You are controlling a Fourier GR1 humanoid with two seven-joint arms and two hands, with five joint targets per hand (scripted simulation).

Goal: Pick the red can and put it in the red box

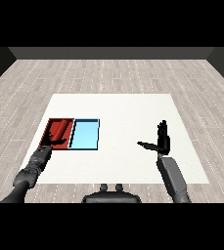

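1. Red can point(60, 129): laid inside the red tray point(51, 128), apparently already delivered.
2. Left hand point(55, 140): held over the tray's near edge; its fingers cannot be told.
3. Right hand point(162, 140): raised clear above the surface point(123, 107), fingers released.

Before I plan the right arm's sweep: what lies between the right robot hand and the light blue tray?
Nothing: in the head view, only bare white table lies between the right robot hand and the light blue tray.

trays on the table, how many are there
2. A shallow red tray lies at the white table's left side, partly covered by the left hand. A shallow light blue tray sits right beside it, on its right.
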